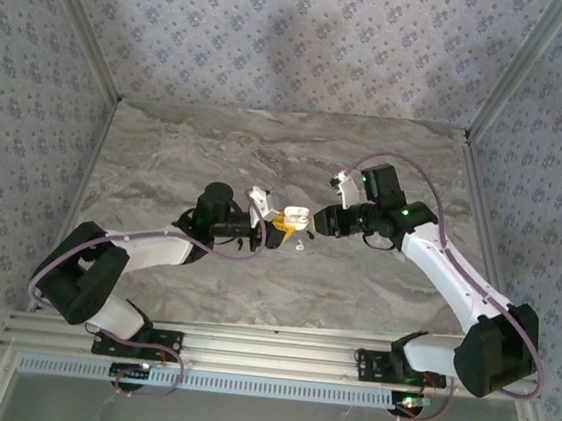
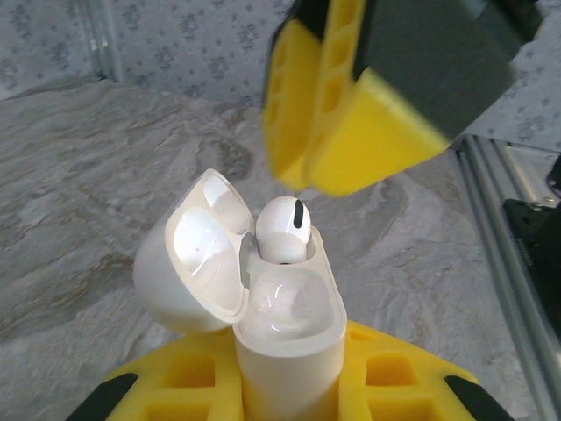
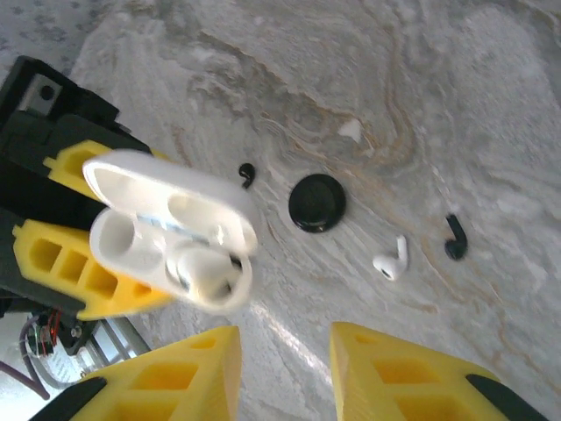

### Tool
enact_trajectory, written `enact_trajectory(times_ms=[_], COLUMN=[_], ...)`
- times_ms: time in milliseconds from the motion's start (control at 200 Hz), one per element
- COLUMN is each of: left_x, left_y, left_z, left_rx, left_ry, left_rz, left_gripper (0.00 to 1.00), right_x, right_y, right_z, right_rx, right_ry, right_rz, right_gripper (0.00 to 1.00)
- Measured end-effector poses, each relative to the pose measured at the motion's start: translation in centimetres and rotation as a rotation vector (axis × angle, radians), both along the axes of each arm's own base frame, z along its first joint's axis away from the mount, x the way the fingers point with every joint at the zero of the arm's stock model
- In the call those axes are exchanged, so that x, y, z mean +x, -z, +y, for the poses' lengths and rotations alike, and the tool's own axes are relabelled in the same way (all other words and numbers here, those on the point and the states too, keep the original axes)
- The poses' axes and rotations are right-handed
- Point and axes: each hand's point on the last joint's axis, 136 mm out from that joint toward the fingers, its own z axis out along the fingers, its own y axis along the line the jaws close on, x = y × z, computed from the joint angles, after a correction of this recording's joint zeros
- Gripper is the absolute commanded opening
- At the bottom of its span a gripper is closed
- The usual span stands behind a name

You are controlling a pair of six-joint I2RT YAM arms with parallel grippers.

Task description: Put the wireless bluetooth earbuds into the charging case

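Note:
My left gripper (image 2: 286, 390) is shut on the white charging case (image 2: 285, 351) and holds it upright above the table, its lid (image 2: 188, 263) swung open to the left. One white earbud (image 2: 283, 230) sits in the far slot; the near slot is bare. My right gripper (image 3: 285, 373) hangs just beyond the case (image 3: 166, 232), open, with nothing between its yellow fingers. Another white earbud (image 3: 391, 260) lies on the marble, with a black earbud (image 3: 454, 237) to its right and a second black one (image 3: 247, 173) near the case. From above, both grippers meet mid-table at the case (image 1: 295, 217).
A round black disc (image 3: 316, 202) lies on the marble table (image 1: 166, 158) between the loose buds. Patterned walls close in the back and sides. An aluminium rail (image 1: 266, 355) carrying the arm bases runs along the near edge.

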Motion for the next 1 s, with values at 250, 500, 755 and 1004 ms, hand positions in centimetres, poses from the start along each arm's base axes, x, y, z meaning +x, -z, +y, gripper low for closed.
enact_trajectory(times_ms=[250, 500, 755, 1004], left_x=[0.7, 0.8, 0.9, 0.3], left_y=[2.8, 4.0, 3.3, 2.9], left_z=[2.2, 4.0, 5.5, 6.7], left_rx=[0.044, 0.063, 0.062, 0.059], left_ry=[-0.118, -0.226, -0.302, -0.342], left_rz=[0.047, 0.076, 0.052, 0.034], left_gripper=[0.16, 0.16, 0.16, 0.16], right_x=[1.0, 0.2, 0.0, 0.9], right_y=[1.9, 7.5, 12.4, 14.7], right_z=[-1.9, -1.2, 1.5, 2.3], right_rx=[-0.160, -0.281, -0.419, -0.460], right_ry=[0.130, 0.181, 0.166, 0.182], right_rz=[0.117, 0.310, 0.421, 0.465], right_gripper=[0.34, 0.38, 0.41, 0.40])
